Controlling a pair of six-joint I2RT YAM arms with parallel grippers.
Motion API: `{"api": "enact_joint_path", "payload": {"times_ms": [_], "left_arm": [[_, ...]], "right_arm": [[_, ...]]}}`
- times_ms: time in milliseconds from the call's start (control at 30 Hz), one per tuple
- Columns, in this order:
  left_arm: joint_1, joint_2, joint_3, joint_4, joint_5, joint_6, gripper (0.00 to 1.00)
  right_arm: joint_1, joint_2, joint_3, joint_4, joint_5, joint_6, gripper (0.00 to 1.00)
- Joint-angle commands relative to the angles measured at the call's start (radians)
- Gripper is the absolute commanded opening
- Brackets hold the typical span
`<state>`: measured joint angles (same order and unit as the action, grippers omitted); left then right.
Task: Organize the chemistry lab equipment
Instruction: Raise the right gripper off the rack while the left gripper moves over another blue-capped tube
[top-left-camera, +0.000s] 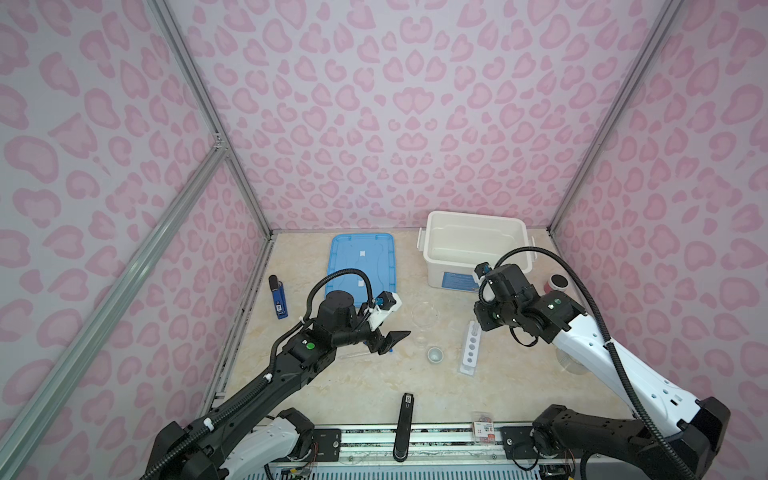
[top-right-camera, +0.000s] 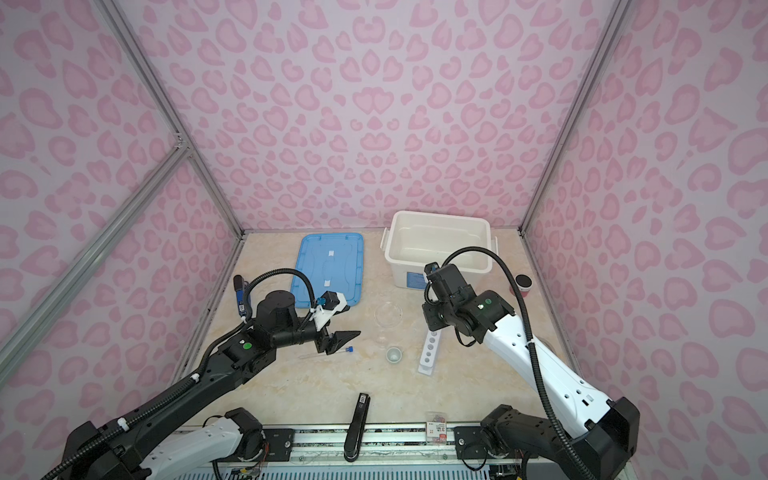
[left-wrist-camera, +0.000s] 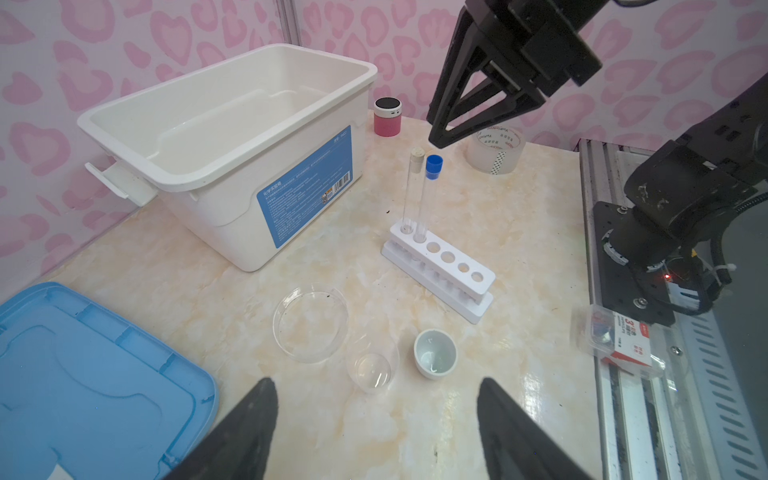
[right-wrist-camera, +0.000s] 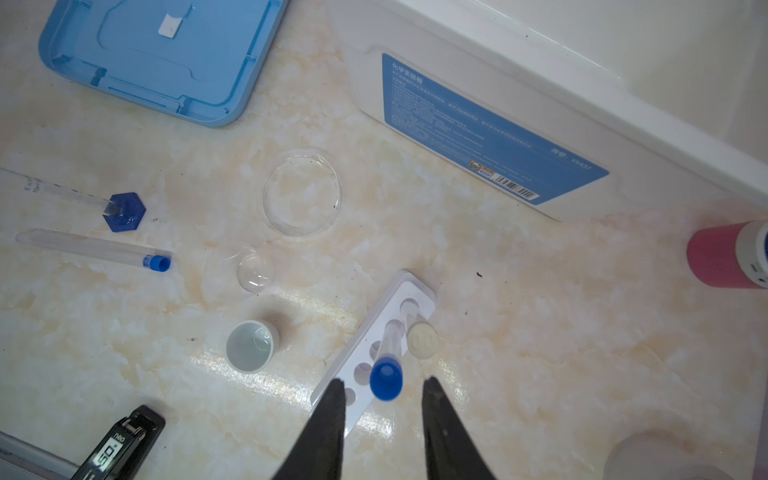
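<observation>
Seating a capped tube (left-wrist-camera: 433, 167) in the rack (left-wrist-camera: 449, 275), right gripper (right-wrist-camera: 382, 384) stood narrowly parted, left gripper (left-wrist-camera: 376, 382) wide; lying tube (right-wrist-camera: 95, 249) awaited grasping.

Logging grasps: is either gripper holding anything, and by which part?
Nothing held. The right gripper is above the racked blue-capped tube without touching it; the left gripper is open, empty.

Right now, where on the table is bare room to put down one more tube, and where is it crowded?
Free: the tabletop between the white rack and the pink can, and the stretch between the small cup and the black stapler. Crowded: petri dish, small glass dish, cup and rack sit close together.
</observation>
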<state>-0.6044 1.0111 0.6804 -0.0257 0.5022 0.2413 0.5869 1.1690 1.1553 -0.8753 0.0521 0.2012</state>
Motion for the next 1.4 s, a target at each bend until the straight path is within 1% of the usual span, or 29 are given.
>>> {"api": "enact_joint_path", "payload": {"times_ms": [0, 100, 200, 333, 467, 600, 767, 900, 1133, 1367], "left_arm": [[-0.006, -0.006, -0.01, -0.03, -0.032, 0.031, 0.77], [-0.015, 0.006, -0.012, -0.093, -0.061, 0.049, 0.77], [-0.035, 0.006, -0.013, -0.183, -0.11, 0.091, 0.77], [-0.074, 0.016, -0.015, -0.335, -0.24, 0.183, 0.78], [-0.098, 0.037, -0.016, -0.414, -0.349, 0.236, 0.77], [-0.1, 0.063, -0.032, -0.427, -0.405, 0.262, 0.77], [-0.1, 0.118, -0.03, -0.448, -0.451, 0.298, 0.76], [-0.098, 0.152, -0.03, -0.471, -0.512, 0.328, 0.76], [-0.061, 0.201, 0.005, -0.524, -0.552, 0.356, 0.71], [-0.043, 0.257, 0.008, -0.506, -0.57, 0.362, 0.65]], "right_arm": [[-0.001, -0.015, 0.022, -0.014, 0.006, -0.026, 0.33], [-0.002, -0.016, 0.048, -0.009, 0.004, -0.045, 0.33], [-0.006, -0.015, 0.053, 0.017, -0.026, -0.064, 0.34], [-0.02, -0.006, 0.046, 0.057, -0.079, -0.089, 0.33], [-0.036, 0.003, 0.023, 0.102, -0.132, -0.106, 0.34], [-0.057, 0.008, 0.005, 0.143, -0.183, -0.118, 0.34], [-0.073, 0.014, -0.001, 0.168, -0.223, -0.135, 0.34], [-0.095, 0.013, -0.016, 0.193, -0.256, -0.15, 0.34], [-0.13, 0.027, -0.029, 0.224, -0.316, -0.164, 0.33], [-0.159, 0.039, -0.045, 0.254, -0.358, -0.17, 0.34]]}}
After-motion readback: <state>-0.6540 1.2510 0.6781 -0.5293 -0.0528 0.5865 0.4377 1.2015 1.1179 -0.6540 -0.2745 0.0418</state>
